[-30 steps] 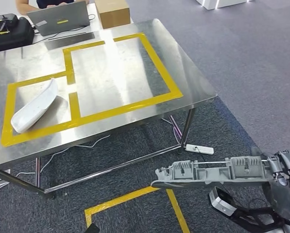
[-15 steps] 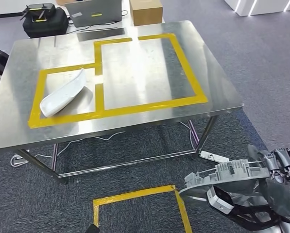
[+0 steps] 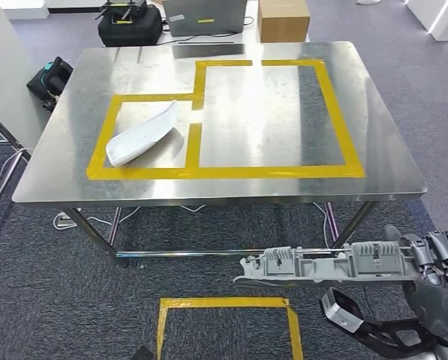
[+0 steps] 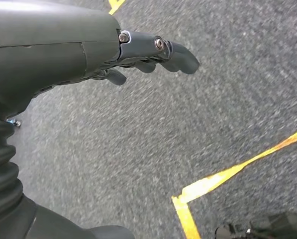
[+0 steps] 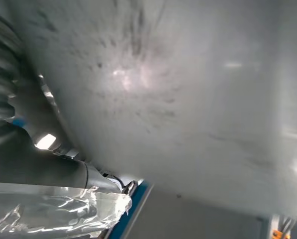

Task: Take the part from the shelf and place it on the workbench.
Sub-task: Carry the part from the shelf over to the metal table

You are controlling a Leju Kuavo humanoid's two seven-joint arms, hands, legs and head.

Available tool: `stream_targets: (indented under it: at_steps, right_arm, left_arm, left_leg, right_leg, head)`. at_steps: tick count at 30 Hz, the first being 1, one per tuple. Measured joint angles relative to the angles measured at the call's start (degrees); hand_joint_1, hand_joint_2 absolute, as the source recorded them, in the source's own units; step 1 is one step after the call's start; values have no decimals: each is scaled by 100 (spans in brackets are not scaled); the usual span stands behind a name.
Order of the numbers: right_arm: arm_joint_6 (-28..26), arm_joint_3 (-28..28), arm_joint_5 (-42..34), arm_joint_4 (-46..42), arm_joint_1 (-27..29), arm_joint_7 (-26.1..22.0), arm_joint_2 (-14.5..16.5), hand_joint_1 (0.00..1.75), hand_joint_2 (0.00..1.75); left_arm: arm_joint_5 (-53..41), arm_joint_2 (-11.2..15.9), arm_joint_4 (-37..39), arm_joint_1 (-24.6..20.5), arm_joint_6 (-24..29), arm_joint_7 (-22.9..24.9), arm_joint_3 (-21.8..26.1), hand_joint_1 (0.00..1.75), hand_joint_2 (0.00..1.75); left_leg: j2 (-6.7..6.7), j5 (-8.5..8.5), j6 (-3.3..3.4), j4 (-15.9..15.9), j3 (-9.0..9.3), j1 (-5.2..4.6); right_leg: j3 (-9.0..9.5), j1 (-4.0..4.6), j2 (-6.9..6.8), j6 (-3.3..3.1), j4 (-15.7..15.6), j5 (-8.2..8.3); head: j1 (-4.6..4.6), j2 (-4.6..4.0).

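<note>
1. The whole head view has shifted since a second ago: the stainless steel table (image 3: 380,150) with yellow tape outlines now sits squarely ahead, so the camera turned, not the things.
2. The right hand (image 3: 437,262) keeps its grip on the long grey ribbed plastic part (image 3: 323,264), held level at 5 o'clock, below the table's near edge.
3. The left hand (image 4: 154,50) hangs over carpet with nothing in it, fingers loosely extended.
4. A white curved shell (image 3: 142,133) lies at 10 o'clock.
5. Facing the table suggests placing comes next.

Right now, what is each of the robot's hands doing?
Left hand: holds nothing, fingers stretched out over the carpet.
Right hand: grips one end of the long grey part.
</note>
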Motion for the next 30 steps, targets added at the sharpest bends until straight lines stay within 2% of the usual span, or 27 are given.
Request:
stream_targets:
  at_steps: [1,3,5,6,7,8,9,11,12,13,14,17,25,30]
  right_arm:
    - [0,-1,1,0,-4,-1,0,175,175]
    - [0,-1,2,0,-8,-1,3,175,175]
    - [0,-2,4,0,-2,3,6,175,175]
    - [-1,-3,4,0,1,10,7,175,175]
    - [-1,-4,4,0,4,19,7,175,175]
    - [-1,-3,5,2,4,28,8,175,175]
    - [-1,2,5,5,3,35,13,175,175]
    - [-1,24,6,18,1,46,38,175,175]
    - [-1,37,6,25,0,54,54,175,175]
    - [-1,48,7,32,0,57,67,175,175]
    - [0,55,7,39,1,54,76,175,175]
    - [0,56,5,61,5,17,83,175,175]
    - [-1,-26,3,134,82,5,83,175,175]
    - [-1,-121,4,222,161,8,84,175,175]
  left_arm:
    - [2,4,0,10,1,0,1,0,175]
    - [2,8,0,13,4,0,0,0,175]
    - [4,9,0,-8,9,0,-1,0,175]
    - [12,13,0,-15,10,0,-2,0,175]
    - [28,17,0,-15,11,1,-3,0,175]
    - [56,22,0,-8,10,1,-5,0,175]
    - [92,26,0,2,10,1,-11,0,175]
    - [163,27,0,10,10,1,-25,0,175]
    - [188,27,0,4,10,1,-31,0,175]
    - [207,27,0,-2,8,0,-36,0,175]
    - [221,27,0,-6,1,-7,-41,0,175]
    - [250,27,0,0,-40,-31,-53,0,175]
    - [190,37,0,4,-81,-32,-69,0,175]
    - [87,40,0,5,-131,-29,-69,0,175]
  left_leg:
    - [-15,4,-32,-2,-13,9]
    - [163,-139,-92,205,-120,-4]
    - [440,-479,-144,843,-427,-12]
    - [506,-631,-161,1209,-603,-6]
    - [535,-700,-170,1461,-719,-1]
    - [547,-666,-172,1522,-738,3]
    - [552,-538,-166,1368,-645,6]
    - [573,-210,-139,657,-240,5]
    - [584,-124,-117,316,-51,0]
    - [594,-90,-95,92,70,-3]
    - [600,-96,-86,-20,123,-5]
    - [596,-87,-81,-60,128,-5]
    - [596,-97,-2,-58,129,-19]
    - [596,-89,9,-58,128,-23]
  right_leg:
    - [4,1,-55,-36,-10,15]
    - [30,-11,-179,-107,-44,38]
    - [44,-6,-311,-155,-59,36]
    - [43,0,-371,-165,-59,33]
    - [42,4,-421,-171,-59,29]
    - [42,5,-459,-172,-59,27]
    - [44,5,-490,-171,-59,27]
    - [51,14,-519,-153,-57,19]
    - [48,28,-523,-132,-48,11]
    - [44,42,-523,-105,-46,7]
    - [36,58,-522,-107,-43,2]
    - [32,69,-520,-159,-79,17]
    - [83,58,-519,-32,-186,71]
    - [91,54,-519,-14,-186,79]
  head:
    - [3,0]
    - [-38,0]
    - [-82,0]
    - [-85,0]
    - [-86,0]
    - [-87,0]
    - [-87,0]
    - [-87,0]
    - [-86,0]
    - [-79,0]
    - [-73,0]
    - [-61,0]
    - [-62,0]
    - [-63,0]
